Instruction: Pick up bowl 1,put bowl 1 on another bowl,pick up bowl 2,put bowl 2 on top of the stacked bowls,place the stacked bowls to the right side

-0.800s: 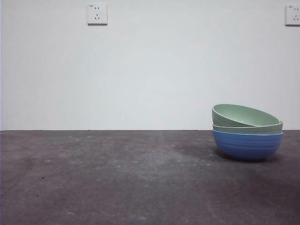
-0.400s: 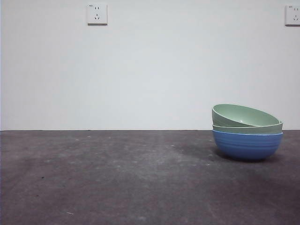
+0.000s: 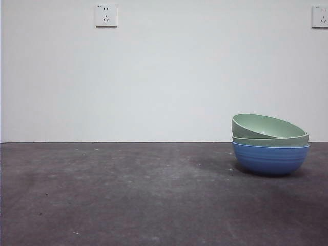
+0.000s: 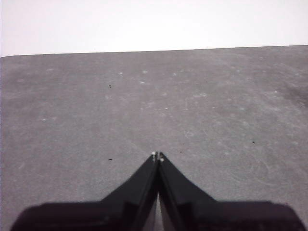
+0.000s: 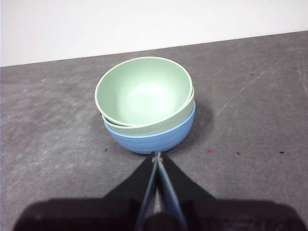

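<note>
The stacked bowls stand at the right of the table in the front view. The blue bowl [image 3: 270, 159] [image 5: 154, 135] is at the bottom, a pale green bowl [image 3: 271, 140] sits in it, and a second pale green bowl [image 3: 264, 126] [image 5: 142, 90] lies tilted on top. My right gripper [image 5: 157, 154] is shut and empty, its tips well back from the bowls and above the table. Over bare table, my left gripper [image 4: 157, 155] is shut and holds nothing. Neither arm shows in the front view.
The dark grey table [image 3: 128, 195] runs back to a white wall with two sockets [image 3: 106, 15] [image 3: 320, 16]. The stack stands near the table's far edge.
</note>
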